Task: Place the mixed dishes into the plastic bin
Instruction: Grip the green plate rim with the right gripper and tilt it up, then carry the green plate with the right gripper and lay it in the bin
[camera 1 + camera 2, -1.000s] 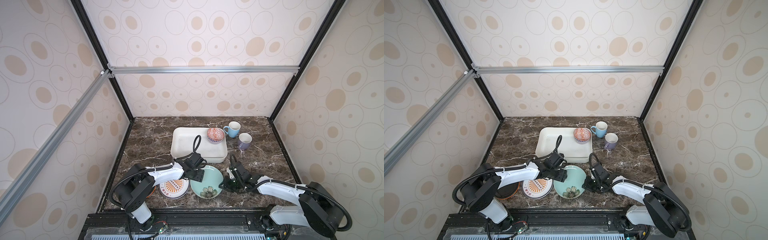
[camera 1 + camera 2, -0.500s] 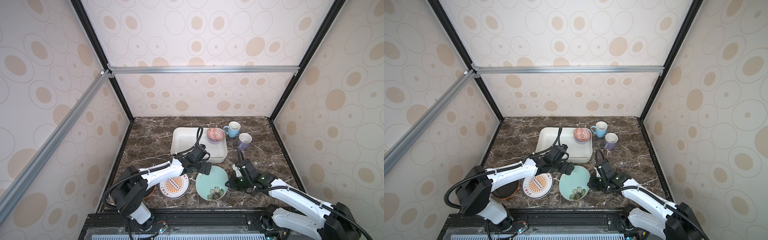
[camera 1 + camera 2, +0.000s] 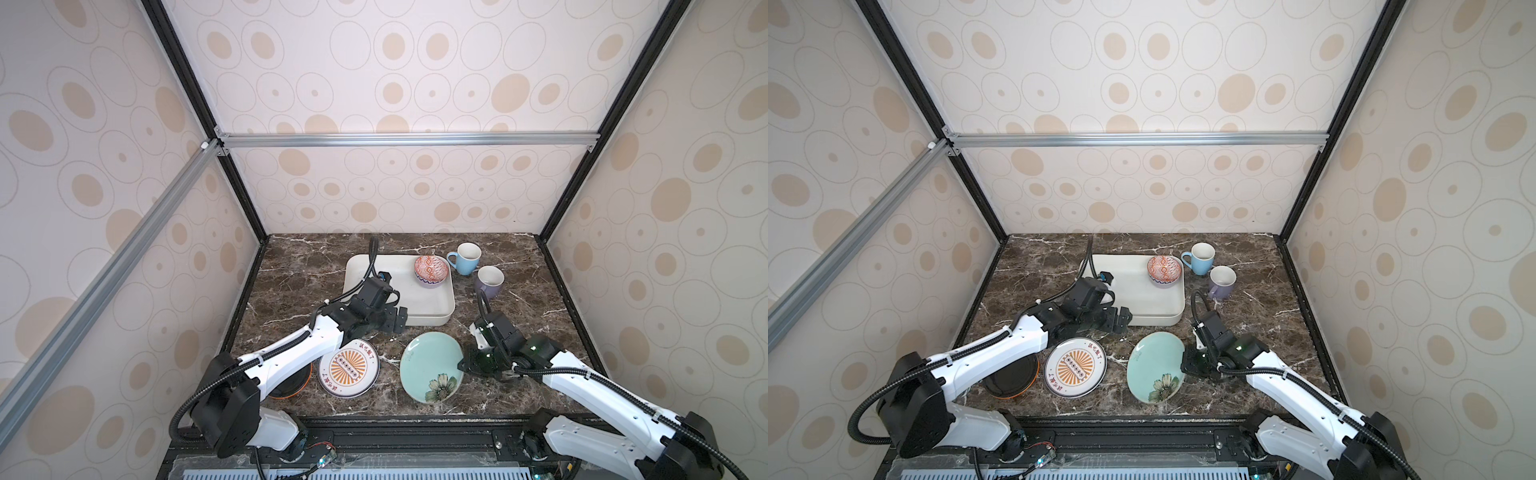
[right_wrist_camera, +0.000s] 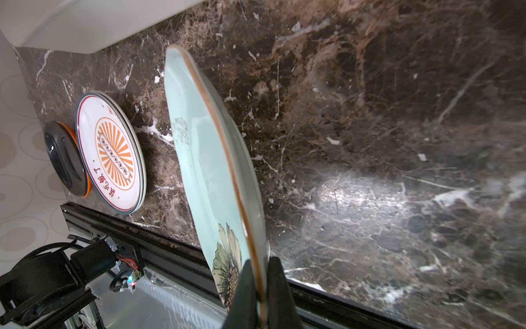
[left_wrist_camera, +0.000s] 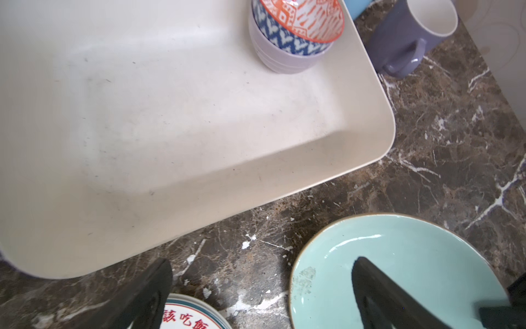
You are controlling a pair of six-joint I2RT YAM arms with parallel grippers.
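Note:
The teal flowered plate (image 3: 432, 368) (image 3: 1156, 368) hangs tilted just above the marble, and my right gripper (image 3: 463, 365) (image 4: 260, 284) is shut on its right rim. In the right wrist view the plate (image 4: 210, 159) shows nearly edge-on between the fingers. My left gripper (image 3: 395, 320) (image 5: 262, 263) stands open and empty at the front edge of the white plastic bin (image 3: 432, 318) (image 5: 370, 99). A red-patterned bowl (image 3: 431, 268) nests in a lavender bowl (image 5: 284, 59) in the bin's far right corner.
An orange-sunburst plate (image 3: 349, 368) and an orange and black plate (image 3: 291, 386) lie at the front left, under the left arm. A light blue mug (image 3: 465, 257) and a lavender mug (image 3: 489, 282) stand right of the bin. The table's front edge is close in front of the teal plate.
My right gripper has closed on the teal plate's rim and tipped it up off the table. The left gripper has opened, left the plate and drawn back toward the bin's front edge.

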